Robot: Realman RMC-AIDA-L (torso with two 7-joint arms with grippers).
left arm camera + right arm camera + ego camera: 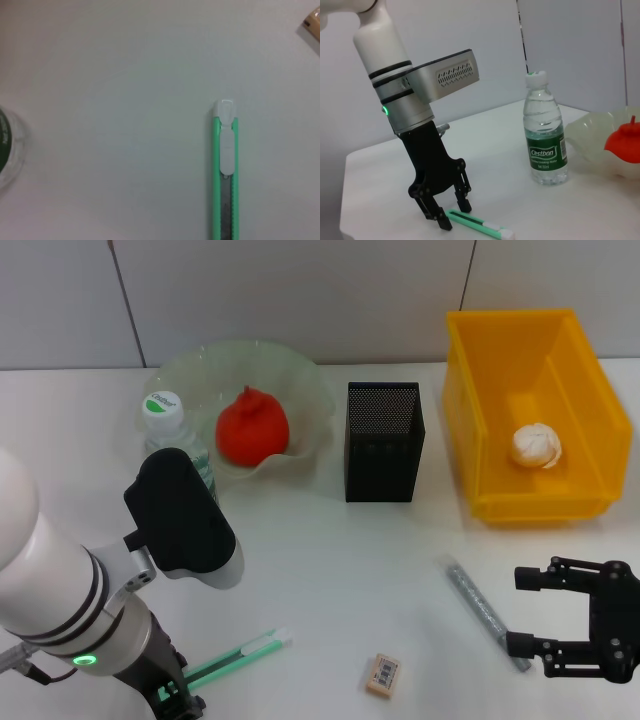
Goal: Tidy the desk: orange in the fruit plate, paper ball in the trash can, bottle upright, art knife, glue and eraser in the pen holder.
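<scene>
The orange [252, 427] lies in the glass fruit plate [300, 380]. In the yellow trash can [480, 390] rests the paper ball [537, 445]. The bottle [175, 435] stands upright beside the plate. A black mesh pen holder [384, 440] stands mid-table. The green art knife [240, 652] lies at the front left. My left gripper [453, 213] is open, its fingers straddling the knife's [477, 225] near end. The grey glue [484, 610] and the eraser [383, 675] lie on the table. Just right of the glue, my right gripper [516, 611] is open and holds nothing.
My left arm's white forearm [60, 580] covers the front-left corner of the table. The left wrist view shows the knife [225, 170] from above, a corner of the eraser [312, 22] and the bottle's edge [7, 150].
</scene>
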